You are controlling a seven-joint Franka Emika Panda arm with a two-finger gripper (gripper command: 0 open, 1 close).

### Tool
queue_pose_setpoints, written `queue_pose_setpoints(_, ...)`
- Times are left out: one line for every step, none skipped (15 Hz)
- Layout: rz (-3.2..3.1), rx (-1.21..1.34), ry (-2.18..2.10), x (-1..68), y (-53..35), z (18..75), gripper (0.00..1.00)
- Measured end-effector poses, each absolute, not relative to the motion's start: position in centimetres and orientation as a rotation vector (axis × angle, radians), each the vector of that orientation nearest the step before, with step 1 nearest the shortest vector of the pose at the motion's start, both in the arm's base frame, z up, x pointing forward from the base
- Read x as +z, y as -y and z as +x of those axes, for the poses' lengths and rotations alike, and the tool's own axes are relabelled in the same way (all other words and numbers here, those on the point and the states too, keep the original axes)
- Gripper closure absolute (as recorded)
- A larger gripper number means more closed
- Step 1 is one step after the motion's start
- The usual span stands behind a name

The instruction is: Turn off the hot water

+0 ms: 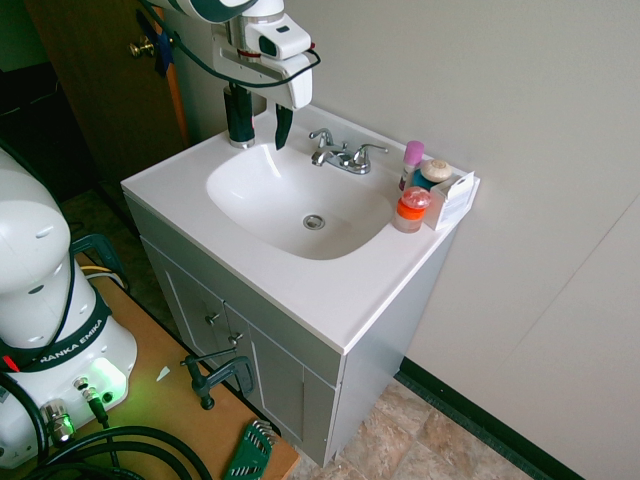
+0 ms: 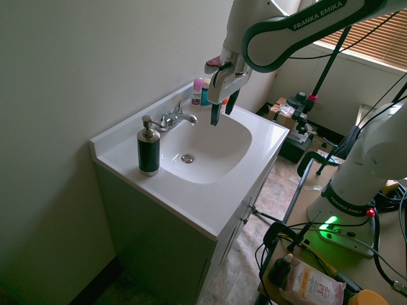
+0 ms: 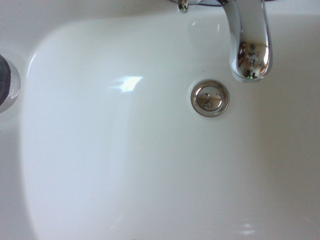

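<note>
Here, one robot gripper (image 2: 222, 119) with its two fingers spread apart over one white sink (image 1: 290, 220), two shiny handles, the left one (image 1: 321, 135) beside one bent spout (image 1: 327, 156), one drain (image 3: 210, 98), one dark soap pump (image 2: 149, 149), one white box (image 1: 455, 197)

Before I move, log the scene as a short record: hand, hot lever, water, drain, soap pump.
hand: open, above the basin, holding nothing
hot lever: left-hand chrome handle, not gripped
water: no stream visible from the spout
drain: round metal stopper, in the basin
soap pump: upright on the counter, beside the faucet
</note>
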State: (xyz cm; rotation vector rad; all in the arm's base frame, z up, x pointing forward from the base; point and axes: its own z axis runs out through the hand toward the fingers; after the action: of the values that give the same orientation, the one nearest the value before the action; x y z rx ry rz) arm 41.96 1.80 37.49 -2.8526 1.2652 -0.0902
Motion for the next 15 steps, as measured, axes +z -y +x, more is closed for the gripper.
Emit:
queue_pose_setpoints(-2.853, -0.090, -1.265, 37.5, -1.8, 42.0, 0.00)
queue_pose_setpoints(-2.852, -0.094, -1.269, 37.5, -1.8, 42.0, 0.00)
queue_pose_setpoints(-2.854, -0.102, -1.273, 37.4, -1.8, 42.0, 0.00)
queue_pose_setpoints(-2.861, -0.125, -1.281, 37.4, -1.9, 42.3, 0.00)
queue_pose_setpoints(-2.875, -0.167, -1.294, 37.2, -2.1, 42.8, 0.00)
queue_pose_setpoints(-2.892, -0.218, -1.315, 36.9, -2.2, 43.6, 0.00)
queue_pose_setpoints(-2.908, -0.256, -1.341, 36.3, -2.2, 44.5, 0.00)
queue_pose_setpoints(-2.919, -0.293, -1.370, 35.9, -2.3, 45.4, 0.00)
queue_pose_setpoints(-2.925, -0.337, -1.401, 35.6, -2.4, 46.3, 0.00)
queue_pose_setpoints(-2.933, -0.379, -1.427, 35.3, -2.6, 47.2, 0.00)
queue_pose_setpoints(-2.940, -0.431, -1.455, 35.0, -2.7, 48.2, 0.00)
queue_pose_setpoints(-2.945, -0.481, -1.479, 34.6, -2.8, 49.1, 0.00)
queue_pose_setpoints(-2.951, -0.520, -1.495, 34.2, -3.0, 50.0, 0.00)
queue_pose_setpoints(-2.955, -0.550, -1.506, 33.7, -3.3, 50.8, 0.00)
queue_pose_setpoints(-2.960, -0.568, -1.508, 33.1, -3.7, 51.6, 0.00)
